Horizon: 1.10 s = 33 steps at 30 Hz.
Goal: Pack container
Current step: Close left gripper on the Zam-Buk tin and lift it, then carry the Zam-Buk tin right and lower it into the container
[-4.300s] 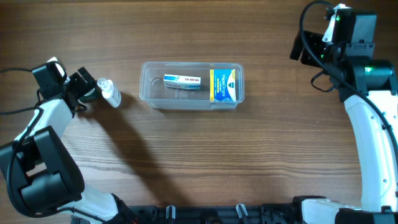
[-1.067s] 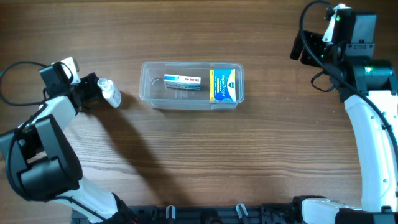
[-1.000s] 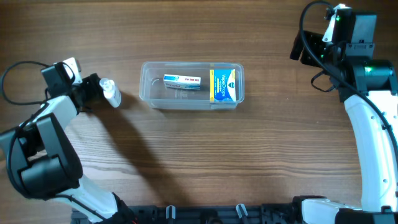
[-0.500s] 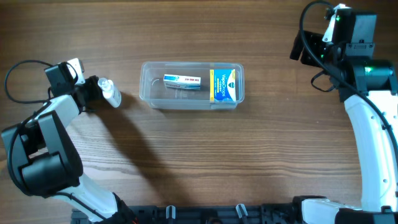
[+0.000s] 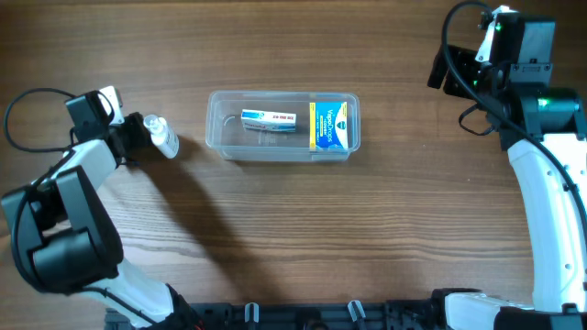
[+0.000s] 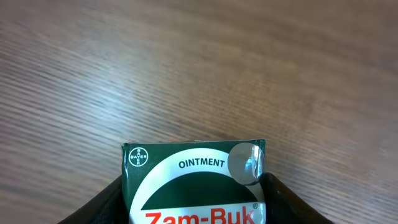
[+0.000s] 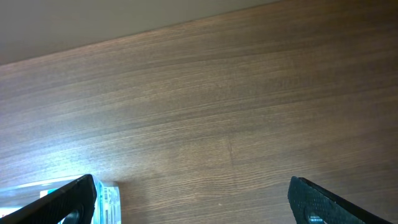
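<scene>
The clear container (image 5: 215,128) stands mid-table with a small white-and-blue box (image 5: 271,119) and a blue-and-yellow carton (image 5: 332,124) lying inside it. To its left lies a small pack (image 5: 163,136), which the left wrist view shows as a green Zam-Buk ointment box (image 6: 194,180). My left gripper (image 5: 149,132) is shut on that box, a black finger pressed to each side (image 6: 194,214). My right gripper (image 7: 193,205) hangs open and empty at the far right, above bare wood; a corner of the container (image 7: 107,198) shows beside its left finger.
The right arm (image 5: 541,183) runs down the table's right side. The left arm (image 5: 64,211) and its cable take up the left edge. Wood table (image 5: 293,229) lies all round the container.
My left gripper has edged a little right and closed its fingers onto the ointment box. The right arm and the container have not moved.
</scene>
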Each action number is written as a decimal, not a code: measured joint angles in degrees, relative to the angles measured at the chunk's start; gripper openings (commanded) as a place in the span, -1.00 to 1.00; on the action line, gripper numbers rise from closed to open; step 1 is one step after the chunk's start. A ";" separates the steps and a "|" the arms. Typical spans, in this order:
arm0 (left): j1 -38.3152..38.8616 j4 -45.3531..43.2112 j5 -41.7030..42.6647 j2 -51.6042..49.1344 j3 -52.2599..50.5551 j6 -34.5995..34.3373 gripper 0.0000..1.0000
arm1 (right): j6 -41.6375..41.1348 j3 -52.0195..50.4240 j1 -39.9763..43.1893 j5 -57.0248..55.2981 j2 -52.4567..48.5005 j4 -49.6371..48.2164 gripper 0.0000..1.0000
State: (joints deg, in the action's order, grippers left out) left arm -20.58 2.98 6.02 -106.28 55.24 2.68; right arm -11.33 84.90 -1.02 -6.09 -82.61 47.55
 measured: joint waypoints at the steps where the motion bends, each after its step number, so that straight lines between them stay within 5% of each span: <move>1: 0.00 0.04 -0.20 1.20 -0.09 -0.02 0.05 | 0.00 0.00 0.00 0.00 0.00 0.00 1.00; 14: 0.57 4.46 2.19 29.22 -0.11 -3.87 -0.09 | 0.00 0.00 0.00 0.02 0.00 0.00 0.99; 20: 7.87 5.68 8.92 39.45 -0.11 -7.74 -0.06 | 0.00 0.00 0.00 0.00 0.00 0.02 0.99; 33: 32.17 11.78 12.31 35.10 -0.11 -9.07 -0.13 | 0.00 0.00 0.00 0.00 0.00 0.02 0.99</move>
State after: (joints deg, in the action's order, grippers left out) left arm 11.60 14.76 18.33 -71.18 55.13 -6.39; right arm -11.33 84.90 -1.02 -6.09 -82.61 47.57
